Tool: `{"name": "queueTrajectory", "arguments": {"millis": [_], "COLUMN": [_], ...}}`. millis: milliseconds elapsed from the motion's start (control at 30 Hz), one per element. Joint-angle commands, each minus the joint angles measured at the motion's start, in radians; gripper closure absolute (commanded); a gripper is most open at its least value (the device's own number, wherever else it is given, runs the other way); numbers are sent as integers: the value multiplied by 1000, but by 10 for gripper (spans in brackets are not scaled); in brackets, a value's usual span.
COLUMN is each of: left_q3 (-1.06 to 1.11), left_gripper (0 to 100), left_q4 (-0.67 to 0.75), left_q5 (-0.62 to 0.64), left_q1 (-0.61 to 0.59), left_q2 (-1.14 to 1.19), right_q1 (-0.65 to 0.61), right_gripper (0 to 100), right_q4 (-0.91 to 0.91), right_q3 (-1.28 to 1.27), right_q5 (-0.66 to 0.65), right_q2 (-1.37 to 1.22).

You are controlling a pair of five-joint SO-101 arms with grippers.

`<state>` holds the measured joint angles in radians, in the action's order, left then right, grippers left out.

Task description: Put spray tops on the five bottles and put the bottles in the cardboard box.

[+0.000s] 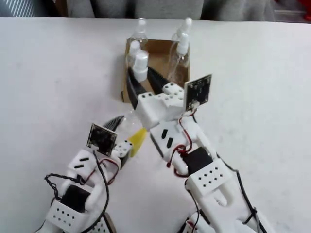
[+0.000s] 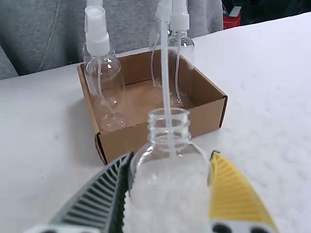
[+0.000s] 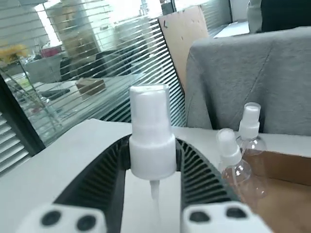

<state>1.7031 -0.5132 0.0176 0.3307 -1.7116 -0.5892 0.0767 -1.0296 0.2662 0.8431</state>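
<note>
- Bottle [image 2: 167,194]: clear, light, slick, likely squashy; left gripper [image 2: 170,160] jaws clamp its body, just in front of cardboard box [image 2: 160,133].
- Spray top [image 3: 149,111]: right gripper [image 3: 153,143] jaws pinch its collar; bendy dip tube [image 2: 166,87] enters bottle neck.

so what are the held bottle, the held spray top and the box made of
Held bottle: clear glossy plastic by the look, possibly glass; see-through walls with highlights. Held spray top: opaque white plastic, smooth, soft sheen. Box: brown cardboard, matte, folded seam at a corner.
</note>
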Motion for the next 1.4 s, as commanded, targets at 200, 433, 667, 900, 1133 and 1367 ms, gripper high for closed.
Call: {"name": "queueTrajectory", "arguments": {"millis": [200,433,667,900,1133,1367], "left_q3": [-5,-5,-5,-5,-5,-5], "left_gripper": [898,897,897,898,898,898], "left_q4": [-5,-3,-3,-3,-3,-8], "left_q5": [8,8,8,8,8,8], "left_q1": [10,7,12,7,10,13], "left_q2": [-27,-27,-27,-27,-27,-27], "right_q1": [-47,-50,-62,-124,-127,-125], "right_gripper": [983,983,983,983,983,983], "right_q4": [16,-116,-240,-246,-246,-245], "right_q3": [-86,-109,-114,-140,-160,-155], "right_q5": [15,18,69,77,74,15], "right_q2": [31,145,208,208,206,173]}}
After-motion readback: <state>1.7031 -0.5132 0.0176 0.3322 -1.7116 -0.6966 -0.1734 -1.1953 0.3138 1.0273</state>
